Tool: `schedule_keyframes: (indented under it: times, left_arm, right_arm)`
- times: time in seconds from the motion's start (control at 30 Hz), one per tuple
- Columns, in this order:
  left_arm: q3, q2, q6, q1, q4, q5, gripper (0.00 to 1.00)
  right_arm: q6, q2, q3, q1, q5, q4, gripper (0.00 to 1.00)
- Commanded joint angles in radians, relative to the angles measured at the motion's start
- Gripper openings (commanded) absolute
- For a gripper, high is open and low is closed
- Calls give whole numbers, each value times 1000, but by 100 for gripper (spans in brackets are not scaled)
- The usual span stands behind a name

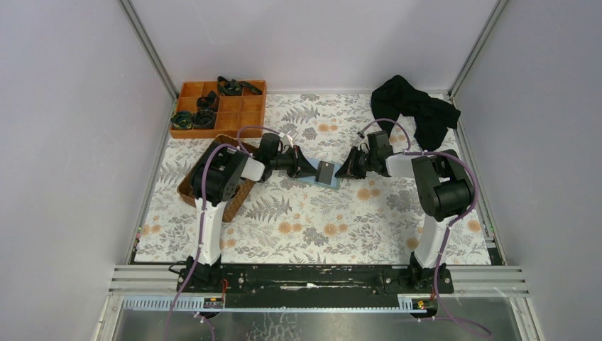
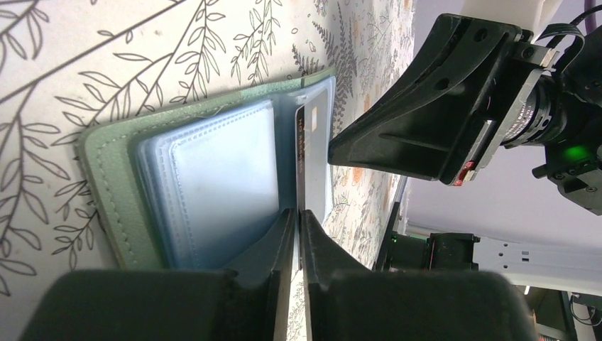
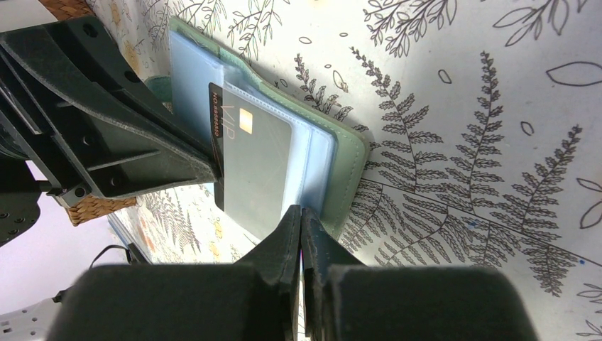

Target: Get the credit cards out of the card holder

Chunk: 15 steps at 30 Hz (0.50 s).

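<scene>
The holder (image 3: pixel 349 153) lies open between the left fingers (image 2: pixel 277 249) and right fingers (image 3: pixel 284 241). The left fingers pinch a card (image 3: pixel 257 163), partly drawn out. The right fingers are closed, apparently on the holder's edge. No card is free yet.

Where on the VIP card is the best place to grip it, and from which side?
Its dark edge strip: the VIP card pokes out of the clear sleeve only on the side facing the left arm. Come from there, in line with the card's plane, as the left gripper does, pinching that thin edge.
</scene>
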Motion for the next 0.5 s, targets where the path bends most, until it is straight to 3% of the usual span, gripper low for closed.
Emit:
schedule_keyframes:
  times: [0.0, 0.07, 0.47]
  left_arm:
    - [-12, -10, -1, 13, 30, 8, 11]
    - [-11, -10, -1, 14, 28, 9, 0]
    - [-27, -75, 12, 25, -2, -21, 0]
  right_arm:
    - [-26, 60, -10, 14, 79, -67, 4]
    - [-25, 61, -10, 13, 79, -68, 4]
    - [-29, 62, -11, 13, 84, -74, 4]
